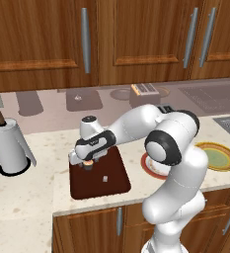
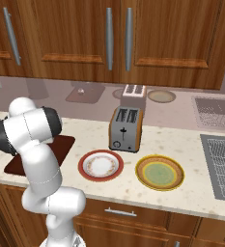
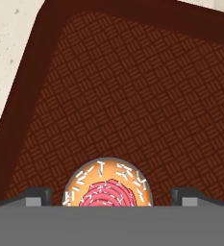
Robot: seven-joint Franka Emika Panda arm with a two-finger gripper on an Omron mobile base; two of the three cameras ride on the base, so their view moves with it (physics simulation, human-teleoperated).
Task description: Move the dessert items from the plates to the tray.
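Pincer sits low over the brown tray, jaws spread wide on either side of the cupcake, not touching it that I can see. Pale morsel lies mid-tray. White plate and yellow-green plate rest on the desk.
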